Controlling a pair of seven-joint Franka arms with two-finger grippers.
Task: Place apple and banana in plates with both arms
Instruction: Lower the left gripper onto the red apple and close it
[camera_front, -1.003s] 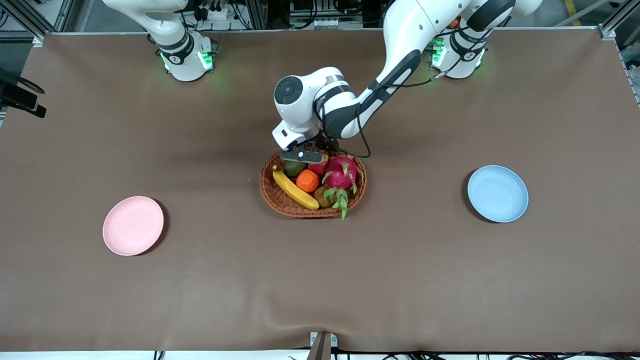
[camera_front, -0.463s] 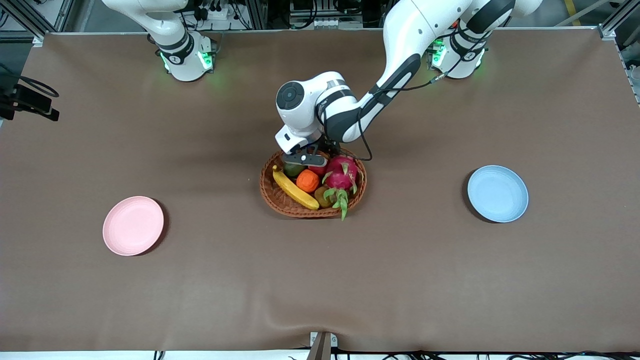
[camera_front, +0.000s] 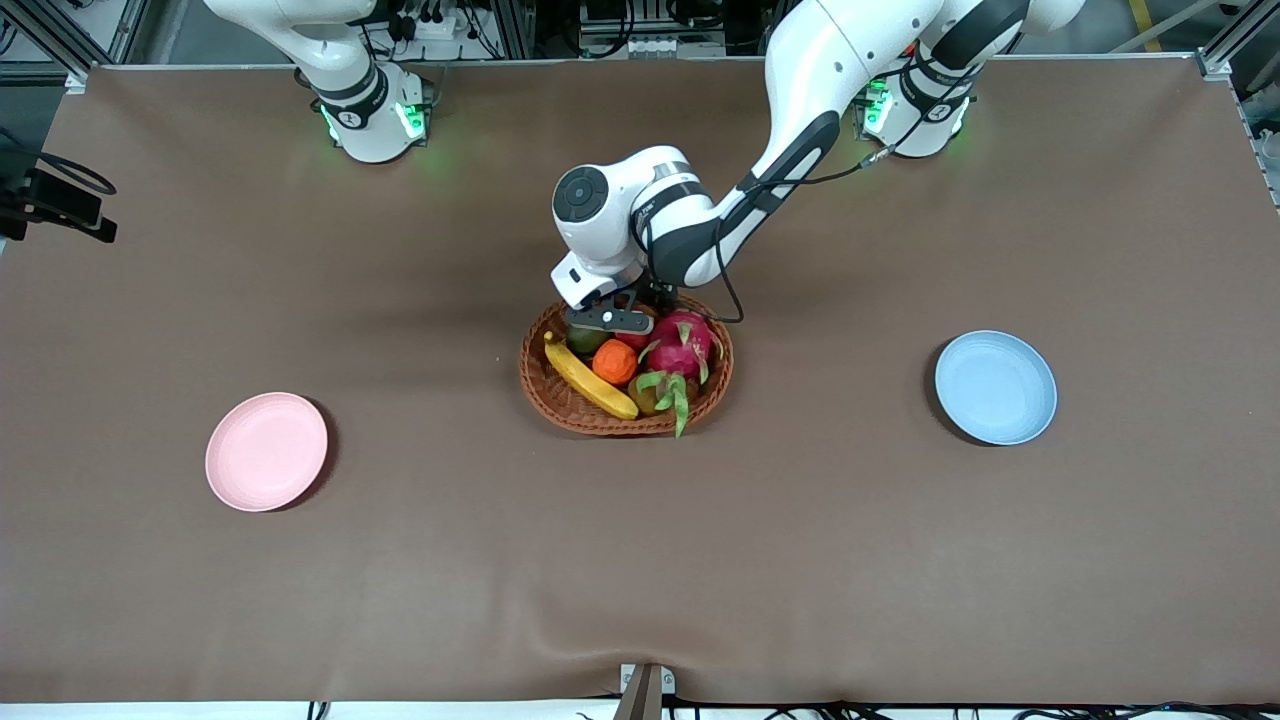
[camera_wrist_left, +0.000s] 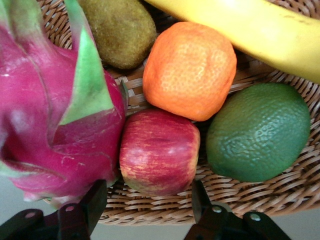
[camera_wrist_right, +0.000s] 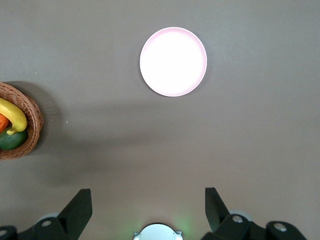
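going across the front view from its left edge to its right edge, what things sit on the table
pink plate → wicker basket of fruit, with the left gripper over it → blue plate

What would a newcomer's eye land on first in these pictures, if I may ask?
Probably the brown wicker basket heaped with fruit at mid-table, the pink dragon fruit loudest, with the left gripper down at its rim, fingers either side of the small red apple. Next, the pale pink plate and light blue plate toward opposite table ends.
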